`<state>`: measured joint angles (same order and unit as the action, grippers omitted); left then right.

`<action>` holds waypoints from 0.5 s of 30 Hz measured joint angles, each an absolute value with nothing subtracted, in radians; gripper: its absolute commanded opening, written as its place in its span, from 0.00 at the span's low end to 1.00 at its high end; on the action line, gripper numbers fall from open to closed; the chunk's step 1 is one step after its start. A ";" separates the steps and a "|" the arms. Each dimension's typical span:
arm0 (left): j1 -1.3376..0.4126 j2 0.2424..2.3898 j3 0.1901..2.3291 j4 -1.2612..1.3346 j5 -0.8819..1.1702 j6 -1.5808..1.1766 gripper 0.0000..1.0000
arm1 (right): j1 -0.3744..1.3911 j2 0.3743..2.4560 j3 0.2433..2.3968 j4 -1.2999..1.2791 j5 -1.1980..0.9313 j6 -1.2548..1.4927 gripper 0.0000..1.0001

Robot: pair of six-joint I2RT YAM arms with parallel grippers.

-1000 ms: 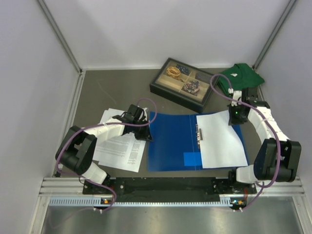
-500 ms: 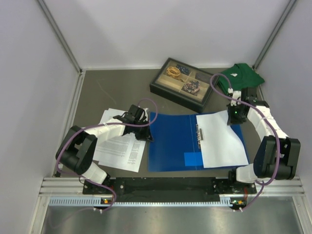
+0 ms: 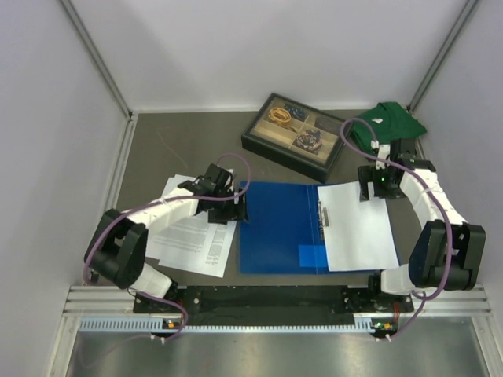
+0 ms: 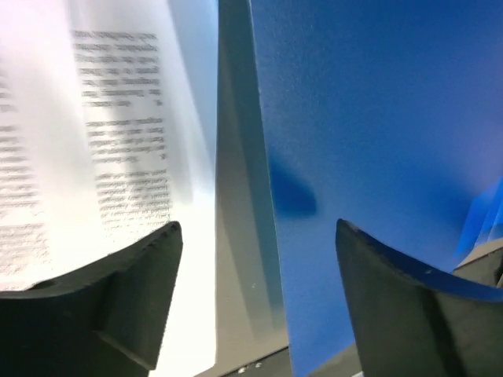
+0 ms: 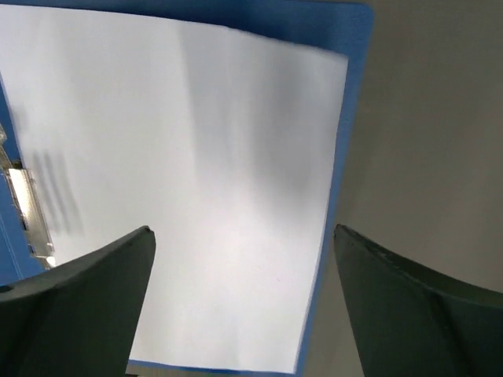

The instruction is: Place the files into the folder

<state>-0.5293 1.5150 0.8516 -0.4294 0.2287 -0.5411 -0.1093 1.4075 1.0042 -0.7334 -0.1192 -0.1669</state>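
The blue folder [image 3: 279, 228] lies open on the table. One white sheet [image 3: 357, 224] rests flat on its right half, beside the metal clip [image 3: 321, 214]. More files [image 3: 192, 236] with black text lie in a loose stack left of the folder. My left gripper [image 3: 236, 206] is open above the folder's left edge. The left wrist view shows my left gripper [image 4: 259, 228] straddling printed paper [image 4: 94, 157], a strip of table and the blue folder [image 4: 377, 118]. My right gripper [image 3: 373, 188] is open over the sheet's far right corner. Nothing sits in my right gripper [image 5: 242, 232], which hangs above the sheet [image 5: 196, 157].
A black-framed tray [image 3: 293, 135] with small items stands behind the folder. A green shirt [image 3: 387, 124] lies at the back right, close to the right arm. A light-blue patch [image 3: 312, 254] marks the folder's near middle. Walls enclose three sides.
Both grippers have gone from shut to open. The right one has let go of the white sheet's far corner, and the sheet now lies flatter on the folder.
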 measured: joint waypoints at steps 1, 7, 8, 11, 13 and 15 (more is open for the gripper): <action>-0.524 1.498 0.867 -0.457 0.209 -0.530 0.95 | -0.109 1.406 1.018 -0.750 -0.093 -0.165 0.99; -0.406 1.279 0.983 -0.631 0.044 -0.477 0.98 | -0.052 1.356 1.224 -0.855 0.193 -0.134 0.99; -0.374 1.232 0.995 -0.647 0.020 -0.472 0.98 | -0.031 1.349 1.267 -0.870 0.240 -0.108 0.99; -0.267 1.085 1.013 -0.682 -0.059 -0.469 0.98 | 0.086 1.347 1.458 -0.947 0.360 0.033 0.99; -0.232 1.026 1.012 -0.698 -0.090 -0.473 0.95 | 0.210 1.333 1.509 -0.930 0.387 0.110 0.99; -0.212 1.013 1.011 -0.710 -0.091 -0.485 0.91 | 0.375 1.316 1.493 -0.896 0.384 0.201 0.99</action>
<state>-0.2115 1.0126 1.0107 -0.7097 -0.0914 -0.4850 0.3748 1.3155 1.4925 -0.8959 0.3843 0.2008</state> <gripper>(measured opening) 0.967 0.987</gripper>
